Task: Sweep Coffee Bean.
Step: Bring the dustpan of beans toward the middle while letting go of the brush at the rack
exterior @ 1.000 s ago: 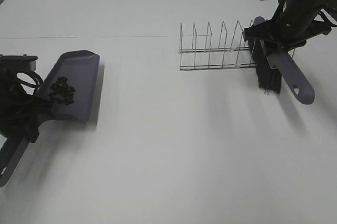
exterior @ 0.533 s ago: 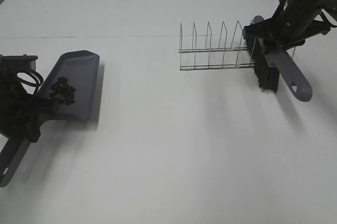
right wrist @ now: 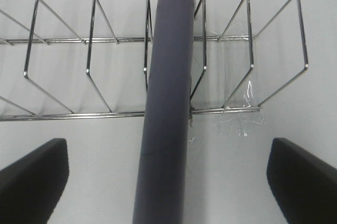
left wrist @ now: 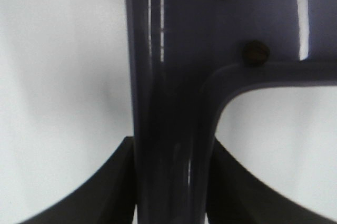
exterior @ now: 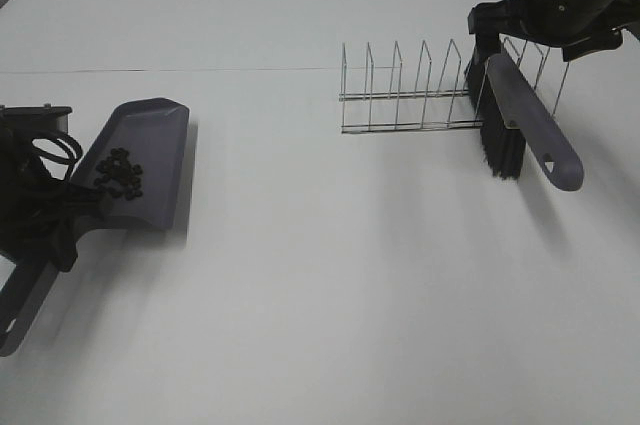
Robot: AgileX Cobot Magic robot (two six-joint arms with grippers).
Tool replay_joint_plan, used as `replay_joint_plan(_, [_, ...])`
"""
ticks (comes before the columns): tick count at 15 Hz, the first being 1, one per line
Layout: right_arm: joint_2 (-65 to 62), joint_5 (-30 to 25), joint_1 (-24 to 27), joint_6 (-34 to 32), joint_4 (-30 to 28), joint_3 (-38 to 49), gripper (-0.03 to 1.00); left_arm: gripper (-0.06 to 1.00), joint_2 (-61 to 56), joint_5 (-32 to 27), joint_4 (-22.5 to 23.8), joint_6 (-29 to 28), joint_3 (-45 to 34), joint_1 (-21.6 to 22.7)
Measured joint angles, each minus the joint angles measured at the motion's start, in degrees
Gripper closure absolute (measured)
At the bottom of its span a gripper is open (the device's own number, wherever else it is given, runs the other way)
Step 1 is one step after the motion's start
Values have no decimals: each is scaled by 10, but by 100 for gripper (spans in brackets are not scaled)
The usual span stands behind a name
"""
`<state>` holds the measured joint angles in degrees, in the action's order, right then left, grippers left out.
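Observation:
The coffee beans lie in a small dark cluster in the grey-purple dustpan at the left of the table. Two beans show on the pan in the left wrist view. My left gripper is shut on the dustpan's handle. The brush leans in the right end of the wire rack, bristles down on the table. My right gripper is open above the brush, not touching it. Its fingers stand wide on both sides of the brush handle.
The wire rack's dividers stand across the back right of the table. The white table stretches between the dustpan and the rack.
My right gripper has let go of the brush and pulled up and back. The brush stays leaning in the rack. The left arm and dustpan have not moved.

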<state>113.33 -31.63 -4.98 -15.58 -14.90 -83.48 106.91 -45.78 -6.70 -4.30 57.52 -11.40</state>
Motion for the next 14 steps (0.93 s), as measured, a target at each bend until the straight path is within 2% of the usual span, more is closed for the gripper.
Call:
replay_joint_plan(3, [-34, -37, 0, 2, 0, 0, 1, 62, 0, 0, -3, 0, 0, 0])
replay_joint_plan(6, [-76, -77, 0, 32, 11, 0, 2, 62, 0, 0, -14, 0, 0, 0])
replay_joint_plan(8, [-111, -117, 0, 73, 60, 0, 2, 62, 0, 0, -17, 0, 0, 0])
replay_joint_plan(9, [-144, -146, 0, 123, 116, 6, 3, 62, 0, 7, -30, 0, 0, 0])
replay_joint_plan(11, [-190, -143, 0, 163, 156, 50, 4, 62, 0, 20, -43, 0, 0, 0])
replay_joint_plan(14, [-262, -111, 0, 179, 164, 151, 3, 62, 0, 22, -54, 9, 15, 0])
